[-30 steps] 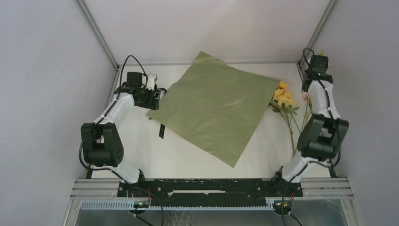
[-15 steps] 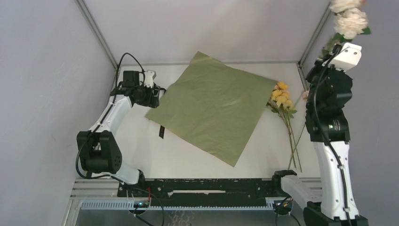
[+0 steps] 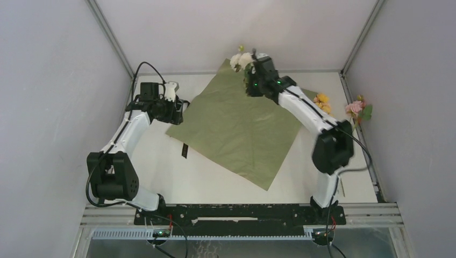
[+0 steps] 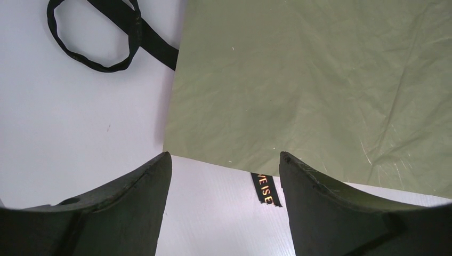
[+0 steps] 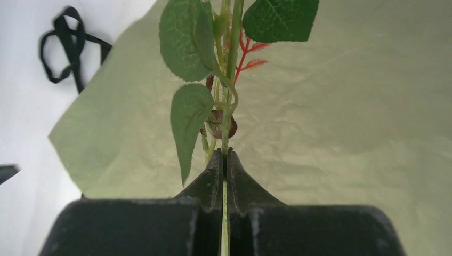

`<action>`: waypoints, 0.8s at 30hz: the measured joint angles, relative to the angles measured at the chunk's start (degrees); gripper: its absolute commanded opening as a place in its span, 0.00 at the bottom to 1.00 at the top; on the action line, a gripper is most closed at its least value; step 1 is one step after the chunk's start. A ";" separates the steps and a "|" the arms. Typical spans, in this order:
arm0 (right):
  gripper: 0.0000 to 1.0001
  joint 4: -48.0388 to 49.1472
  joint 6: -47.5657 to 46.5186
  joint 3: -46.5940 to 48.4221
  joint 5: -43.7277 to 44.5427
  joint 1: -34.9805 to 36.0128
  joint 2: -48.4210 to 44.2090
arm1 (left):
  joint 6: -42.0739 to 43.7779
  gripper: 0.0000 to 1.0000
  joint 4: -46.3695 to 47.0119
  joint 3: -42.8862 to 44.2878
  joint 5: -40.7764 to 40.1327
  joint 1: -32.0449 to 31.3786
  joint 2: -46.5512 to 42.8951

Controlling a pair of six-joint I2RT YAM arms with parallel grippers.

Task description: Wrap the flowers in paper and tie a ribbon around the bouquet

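Right wrist: right hand [image 5: 224, 156] clamps a leafy flower stem [image 5: 233, 58] over paper [image 5: 346, 133]. Left wrist: left hand [image 4: 225, 158] gapes empty beside ribbon [image 4: 265, 189].

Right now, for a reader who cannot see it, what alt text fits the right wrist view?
The right fingers are shut on a leafy green flower stem that rises up the middle of the view, with the olive green paper spread behind it. A looped black ribbon lies on the white table at upper left.
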 measured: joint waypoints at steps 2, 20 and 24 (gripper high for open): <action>0.00 -3.80 0.07 7.15 0.52 1.03 9.77 | 0.00 0.78 0.00 0.00 0.15 -0.02 -0.11; 0.70 -16.48 -6.12 15.96 10.21 -3.28 16.81 | 0.00 0.78 0.02 -0.07 1.29 -0.02 -0.37; 0.69 -17.31 -5.16 -5.22 10.51 -14.69 -2.14 | 0.00 0.79 0.02 -0.07 1.46 0.00 -0.37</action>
